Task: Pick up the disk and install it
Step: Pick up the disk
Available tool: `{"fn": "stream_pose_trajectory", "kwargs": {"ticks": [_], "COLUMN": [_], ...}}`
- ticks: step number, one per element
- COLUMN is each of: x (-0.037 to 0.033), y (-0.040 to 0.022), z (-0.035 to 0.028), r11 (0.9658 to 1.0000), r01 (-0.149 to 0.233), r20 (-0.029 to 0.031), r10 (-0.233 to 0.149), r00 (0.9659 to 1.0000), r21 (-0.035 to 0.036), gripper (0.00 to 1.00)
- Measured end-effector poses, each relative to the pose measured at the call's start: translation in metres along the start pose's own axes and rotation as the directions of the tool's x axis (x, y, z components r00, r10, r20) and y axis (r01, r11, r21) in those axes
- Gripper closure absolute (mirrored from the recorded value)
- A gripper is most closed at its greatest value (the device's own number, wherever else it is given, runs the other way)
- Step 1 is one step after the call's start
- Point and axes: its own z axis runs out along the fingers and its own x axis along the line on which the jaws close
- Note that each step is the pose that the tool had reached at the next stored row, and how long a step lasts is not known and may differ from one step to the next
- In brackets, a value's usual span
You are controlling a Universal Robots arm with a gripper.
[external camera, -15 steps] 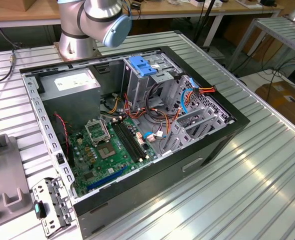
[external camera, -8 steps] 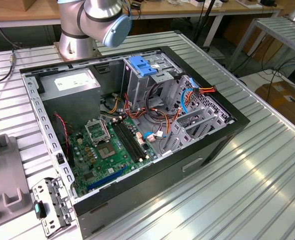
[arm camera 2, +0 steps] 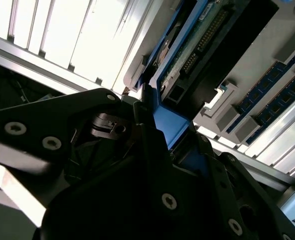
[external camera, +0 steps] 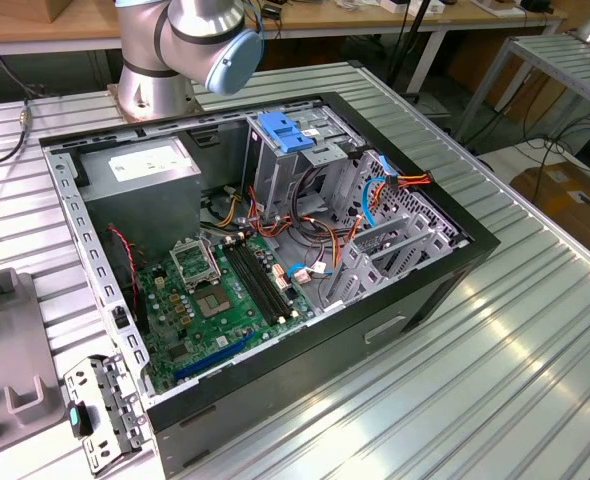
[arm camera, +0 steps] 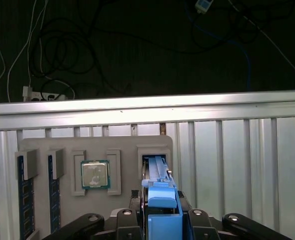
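The disk (arm camera: 157,170) stands on edge in a slot of a grey holder tray (arm camera: 122,145); its blue side rail (arm camera: 161,210) faces the camera in the first wrist view. In the second wrist view the disk (arm camera 2: 197,45) shows its circuit board and connector edge beside a blue rail (arm camera 2: 167,120). My gripper (arm camera: 161,202) has a black finger pressed against each side of the rail, shut on the disk. The gripper (arm camera 2: 170,130) clamps the blue rail in the second wrist view too.
In the exterior view an open computer case (external camera: 445,260) lies on the ribbed metal table, with a drive cage and blue latch (external camera: 285,130), a grey power supply (external camera: 140,165) and a motherboard (external camera: 225,290). The tray also holds a processor (arm camera: 95,174) and memory sticks (arm camera: 25,200).
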Motion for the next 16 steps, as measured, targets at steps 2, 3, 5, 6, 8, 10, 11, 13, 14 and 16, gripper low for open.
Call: {"fn": "stream_pose_trajectory", "kwargs": {"ticks": [2, 3, 5, 6, 8, 10, 11, 13, 14, 16], "x": [0.0, -0.0001, 0.0, -0.0001, -0.0001, -0.0001, -0.0001, -0.0001, -0.0001, -0.0001], "y": [0.0, 0.0, 0.0, 0.0, -0.0001, 0.0, 0.0, 0.0, 0.0, -0.0001], "z": [-0.001, -0.0014, -0.0016, -0.0017, -0.0019, -0.0021, -0.0027, -0.0035, -0.0043, -0.0066], "r11": [1.0, 1.0, 1.0, 1.0, 1.0, 1.0, 1.0, 1.0, 1.0, 1.0], "r01": [0.0, 0.0, 0.0, 0.0, 0.0, 0.0, 0.0, 0.0, 0.0, 0.0], "r20": [0.0001, 0.0001, 0.0001, 0.0001, 0.0, 0.0, 0.0, -0.0001, -0.0001, -0.0003], "r10": [0.0, 0.0, 0.0, 0.0, 0.0, 0.0, 0.0, 0.0, 0.0, 0.0], "r00": [1.0, 1.0, 1.0, 1.0, 1.0, 1.0, 1.0, 1.0, 1.0, 1.0], "r21": [0.0001, 0.0001, 0.0002, 0.0001, 0.0001, 0.0, -0.0001, -0.0001, -0.0001, 0.0001], "gripper": [0.63, 0.63, 0.63, 0.63, 0.63, 0.63, 0.63, 0.63, 0.63, 0.63]}}
